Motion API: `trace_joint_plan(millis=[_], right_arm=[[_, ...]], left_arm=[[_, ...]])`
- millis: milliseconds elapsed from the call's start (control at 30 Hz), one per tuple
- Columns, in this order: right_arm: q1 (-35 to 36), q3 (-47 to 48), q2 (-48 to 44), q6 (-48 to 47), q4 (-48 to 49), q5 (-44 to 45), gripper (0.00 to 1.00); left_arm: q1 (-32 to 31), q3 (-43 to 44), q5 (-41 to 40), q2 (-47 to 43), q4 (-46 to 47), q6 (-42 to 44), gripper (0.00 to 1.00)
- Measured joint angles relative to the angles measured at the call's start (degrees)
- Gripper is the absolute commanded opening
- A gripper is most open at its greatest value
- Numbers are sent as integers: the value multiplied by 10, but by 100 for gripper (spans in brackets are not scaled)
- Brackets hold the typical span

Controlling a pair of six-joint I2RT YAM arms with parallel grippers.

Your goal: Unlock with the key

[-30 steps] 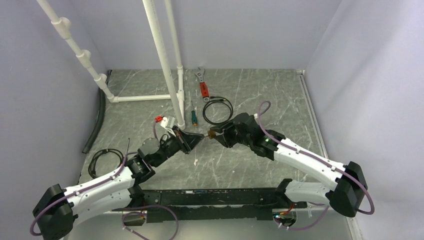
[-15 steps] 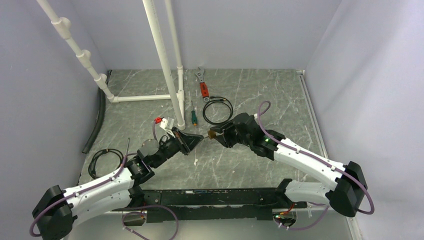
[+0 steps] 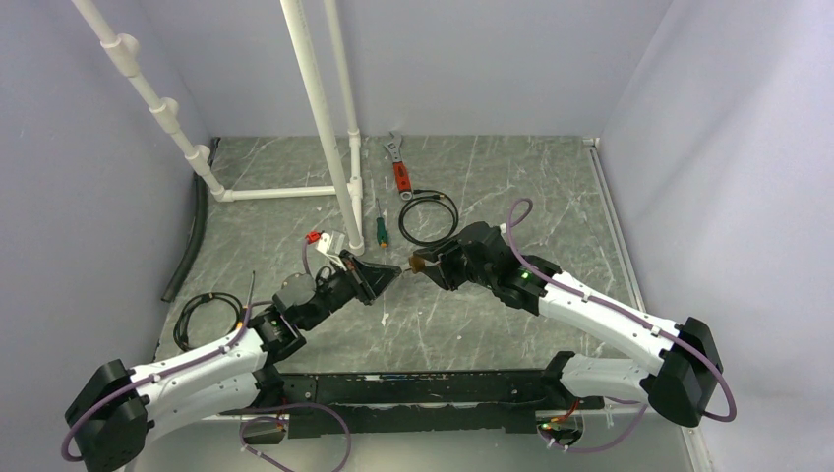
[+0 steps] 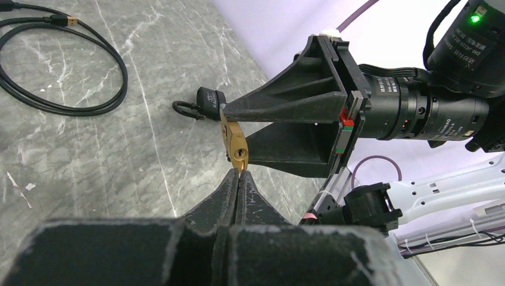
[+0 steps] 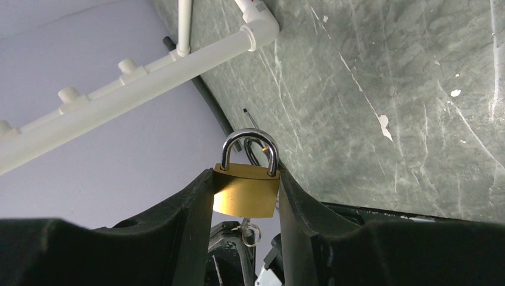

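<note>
Near the middle of the tabletop (image 3: pixel 511 187) the two arms meet tip to tip. The right gripper (image 5: pixel 245 174) is clamped on a brass padlock (image 4: pixel 234 140), one finger against each side of the body. The steel shackle points away from the wrist and the keyhole end faces the left arm.

The left gripper (image 4: pixel 239 177) has its fingers pressed flat together, their tips just below the keyhole. The key (image 5: pixel 245 226) shows as a thin bit of metal between those tips and the padlock's bottom (its ring is visible from the right wrist camera). It appears to be pinched in the left fingers. I cannot tell how far the blade sits in the lock.

On the far side of the grippers lie a coiled black cable (image 3: pixel 429 217) and a green-handled screwdriver (image 3: pixel 381 232). A red-handled wrench (image 3: pixel 399 169) lies farther back. A white pipe frame (image 3: pixel 317 108) stands at the far left.
</note>
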Motion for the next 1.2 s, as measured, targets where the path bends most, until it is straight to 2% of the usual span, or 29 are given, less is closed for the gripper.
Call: trace_joint_plan(millis=[1200], right_arm=[[0,0,9,0,2,-17,0]], left_arm=[[0,-1,0,21,35,-2,0]])
